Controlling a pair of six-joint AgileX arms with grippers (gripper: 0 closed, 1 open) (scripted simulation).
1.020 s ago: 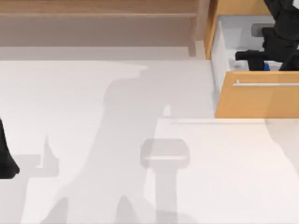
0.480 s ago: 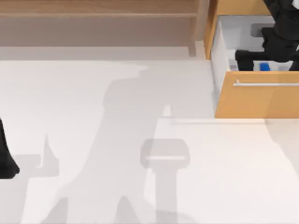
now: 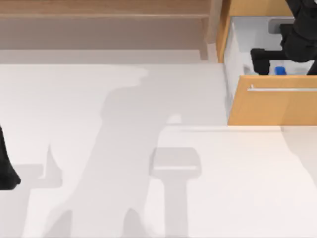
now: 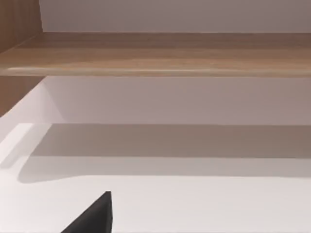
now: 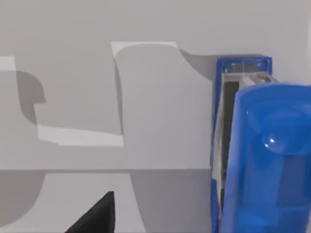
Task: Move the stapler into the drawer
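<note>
Spreading pale and white across the top view: the tabletop [image 3: 148, 148], crossed by soft grey shadows of the arms. Running along its far edge, from the left corner toward the middle: a wide brown wooden shelf [image 3: 104, 10], also seen ahead in the left wrist view [image 4: 155, 58]. Standing at the far right corner: the drawer [image 3: 277, 106], pulled open, showing its orange-tan front, thin silver bar handle [image 3: 282, 89] and white-grey inner walls.

Lying inside the drawer, close behind the front panel: the stapler [image 3: 281, 71], blue, glimpsed as a small patch in the top view. Looming large in the right wrist view: the same stapler [image 5: 262, 160], blue and glossy, resting against the pale drawer floor near a wall.

Hanging over the open drawer, reaching in from the far right: the right hand [image 3: 262, 59], dark, sitting just beside the stapler. Cannot tell whether clenched or released, nor whether touching the stapler.

Waiting at the left edge of the tabletop, toward the near side: the left arm [image 3: 6, 168], idle, well apart from the drawer; its hand's state likewise cannot be told.
</note>
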